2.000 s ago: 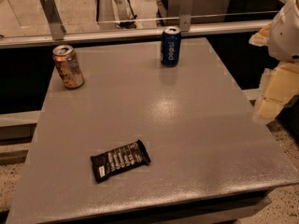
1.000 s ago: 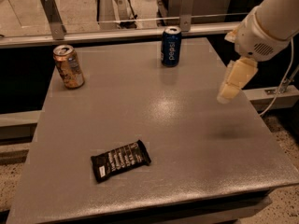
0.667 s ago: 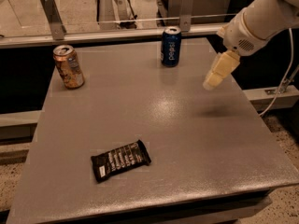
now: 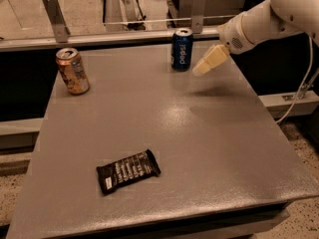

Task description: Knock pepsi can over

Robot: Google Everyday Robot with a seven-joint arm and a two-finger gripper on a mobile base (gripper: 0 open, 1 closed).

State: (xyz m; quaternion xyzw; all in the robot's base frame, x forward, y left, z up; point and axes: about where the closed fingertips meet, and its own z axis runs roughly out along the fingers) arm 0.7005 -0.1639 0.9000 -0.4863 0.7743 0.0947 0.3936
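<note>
The pepsi can (image 4: 182,49), dark blue with white lettering and a silver top, stands upright near the far edge of the grey table (image 4: 214,133). My gripper (image 4: 202,68) reaches in from the upper right on a white arm. Its cream tip hangs just right of the can, a small gap apart, slightly above the tabletop.
An orange-tan patterned can (image 4: 73,71) stands upright at the far left. A black snack bar wrapper (image 4: 127,171) lies near the front middle. A metal rail with brackets (image 4: 55,16) runs behind the table. A cable (image 4: 299,93) hangs at the right.
The arm has swung from the table's right side leftward and toward the far edge, bringing the gripper close beside the pepsi can. The cans and the wrapper have not moved.
</note>
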